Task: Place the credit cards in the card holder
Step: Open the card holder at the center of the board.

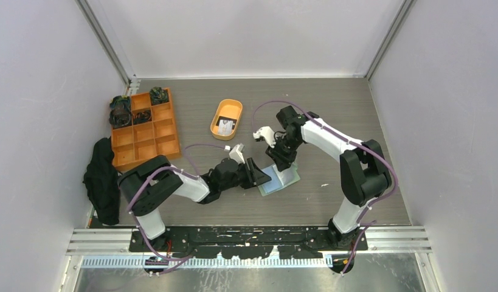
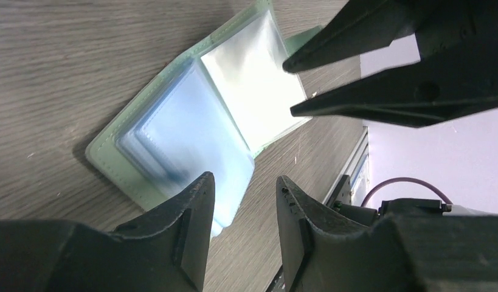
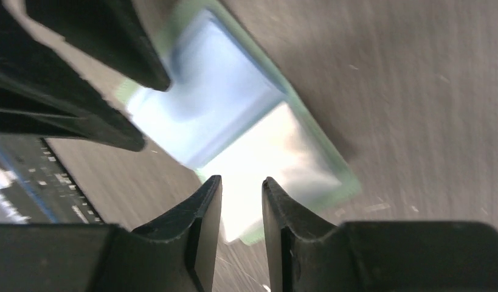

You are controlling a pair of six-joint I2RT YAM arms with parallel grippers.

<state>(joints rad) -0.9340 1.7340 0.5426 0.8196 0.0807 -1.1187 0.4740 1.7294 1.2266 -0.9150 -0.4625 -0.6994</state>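
Sage-green card holder (image 1: 284, 181), open flat on table (image 1: 204, 103); sleeves too blurred for lettering.

Fingers (image 3: 200, 226) (slightly parted) over open card holder (image 3: 246, 115).

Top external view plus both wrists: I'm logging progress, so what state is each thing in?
Sage-green soft card holder: lying open on the table, clear sleeves up.
Small flat cards: lying in the orange oval tray.
Left gripper: fingers apart, nothing between them.
Right gripper: fingers narrowly apart, nothing between them.
Orange grid organiser: dark items in some back compartments.
Black cloth: crumpled at table's edge.
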